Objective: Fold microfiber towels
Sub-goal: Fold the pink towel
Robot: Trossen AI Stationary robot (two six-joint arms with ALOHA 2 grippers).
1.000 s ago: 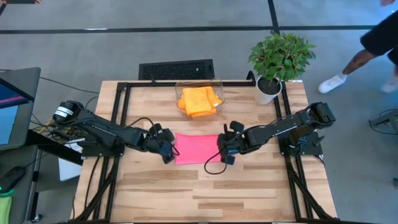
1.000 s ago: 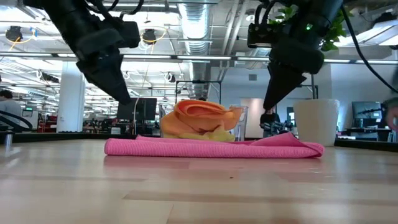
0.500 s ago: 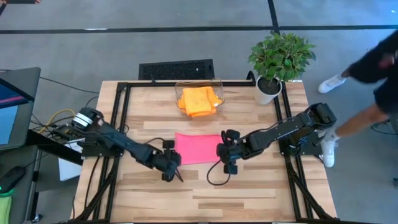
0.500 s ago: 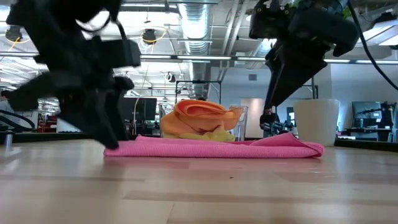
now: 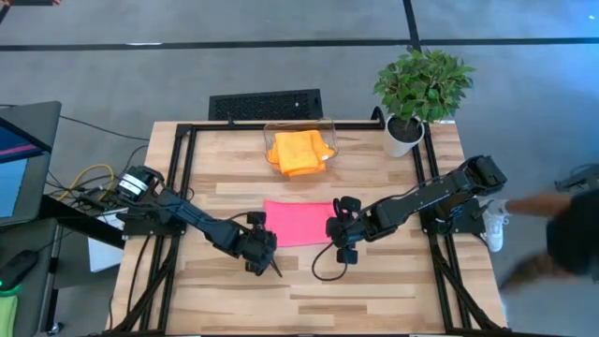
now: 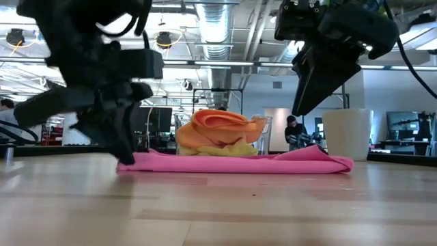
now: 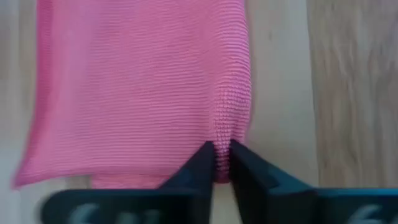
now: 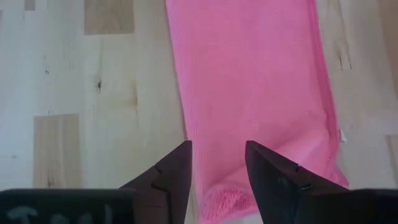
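- No legible writing or labels in any view.
- Pink towel lies folded at tabletop centre, frame middle.
- Left tool pinches the towel's edge, fingers nearly closed; the wrist and low views show this.
- Right tool hovers spread over the towel's opposite end, holding nothing.
- Orange towels sit in clear bin, upper centre.

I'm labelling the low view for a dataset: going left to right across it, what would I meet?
Left gripper pinching the pink towel's end → pink towel lying flat → orange towels heaped in the bin behind it → right gripper, raised above the towel's other end → white plant pot.
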